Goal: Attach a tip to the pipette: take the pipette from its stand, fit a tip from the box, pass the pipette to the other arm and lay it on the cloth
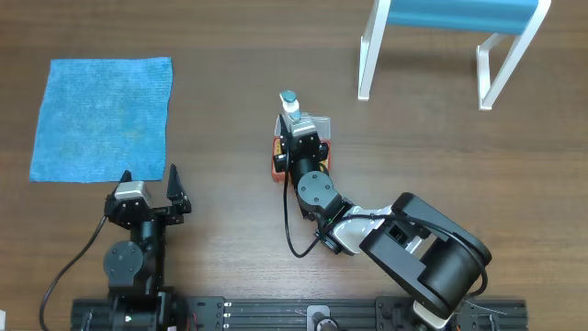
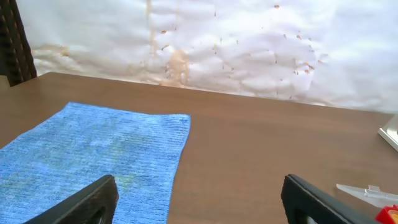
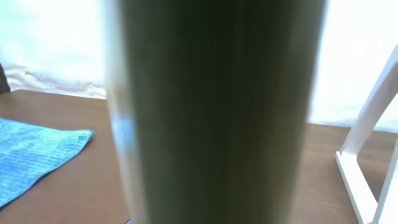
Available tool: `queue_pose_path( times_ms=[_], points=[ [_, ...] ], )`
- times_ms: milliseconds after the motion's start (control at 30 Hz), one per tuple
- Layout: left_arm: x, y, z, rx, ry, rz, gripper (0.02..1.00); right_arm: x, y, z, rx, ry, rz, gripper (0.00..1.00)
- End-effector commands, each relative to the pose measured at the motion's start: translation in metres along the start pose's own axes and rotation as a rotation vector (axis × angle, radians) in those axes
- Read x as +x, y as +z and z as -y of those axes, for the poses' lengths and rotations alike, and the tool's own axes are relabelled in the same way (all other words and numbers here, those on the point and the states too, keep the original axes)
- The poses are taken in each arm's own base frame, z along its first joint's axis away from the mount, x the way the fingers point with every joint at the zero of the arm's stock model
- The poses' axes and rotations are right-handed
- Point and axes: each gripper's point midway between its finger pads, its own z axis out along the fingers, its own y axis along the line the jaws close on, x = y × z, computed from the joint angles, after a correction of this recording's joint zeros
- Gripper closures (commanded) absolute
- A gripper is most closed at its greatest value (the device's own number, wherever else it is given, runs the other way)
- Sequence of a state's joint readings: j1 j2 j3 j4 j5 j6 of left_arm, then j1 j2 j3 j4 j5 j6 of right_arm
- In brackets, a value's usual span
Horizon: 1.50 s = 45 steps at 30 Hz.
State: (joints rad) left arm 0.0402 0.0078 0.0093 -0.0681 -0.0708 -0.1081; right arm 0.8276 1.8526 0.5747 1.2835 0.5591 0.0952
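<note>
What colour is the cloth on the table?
Plain light blue rectangular cloth; top view shows it best.

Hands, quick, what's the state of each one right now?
Left hand: open, empty.
Right hand: closed on the pipette.

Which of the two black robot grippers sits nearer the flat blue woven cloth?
The left gripper, open beside a corner of the blue cloth; the right gripper is at mid-table, holding the white-topped pipette.
</note>
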Motion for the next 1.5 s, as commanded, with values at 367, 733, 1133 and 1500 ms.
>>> queue_pose_path(
  times_ms=[367, 733, 1133, 1500],
  points=[
    [0.001, 0.0, -0.003, -0.012, 0.012, -0.001, 0.165, -0.004, -0.002, 0.005, 0.023, 0.067, -0.002, 0.928],
    [0.001, 0.0, -0.003, -0.012, 0.012, -0.001, 0.165, 0.013, -0.004, 0.006, 0.04, 0.06, -0.066, 0.928],
    [0.001, 0.0, -0.003, -0.013, 0.012, -0.001, 0.165, 0.007, -0.007, 0.001, 0.027, 0.058, -0.06, 0.925],
    [0.001, 0.0, -0.003, -0.012, 0.012, -0.001, 0.165, -0.015, -0.008, 0.007, 0.063, 0.039, 0.004, 0.925]
  ],
)
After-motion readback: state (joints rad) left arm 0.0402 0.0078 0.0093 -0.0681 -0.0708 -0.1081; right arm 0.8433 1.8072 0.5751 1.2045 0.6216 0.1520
